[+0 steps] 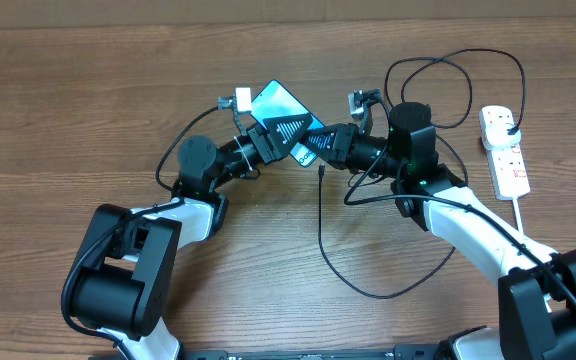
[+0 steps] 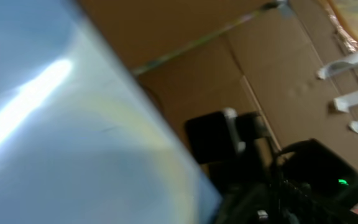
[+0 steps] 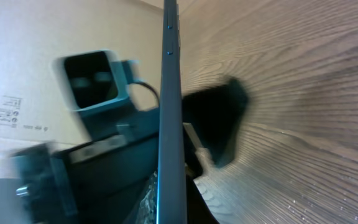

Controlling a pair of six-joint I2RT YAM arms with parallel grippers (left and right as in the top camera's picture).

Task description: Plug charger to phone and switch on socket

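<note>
Right fingers pinch the phone over the counter. Left fingers sit at the phone's other end; they are spread. The charger tip lies just beside the phone.

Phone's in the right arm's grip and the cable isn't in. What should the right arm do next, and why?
Probably keep holding the phone until the left end effector closes on it, then let go. The right end effector holds the phone raised and tilted, while the tip lies loose just below, not plugged in.
</note>
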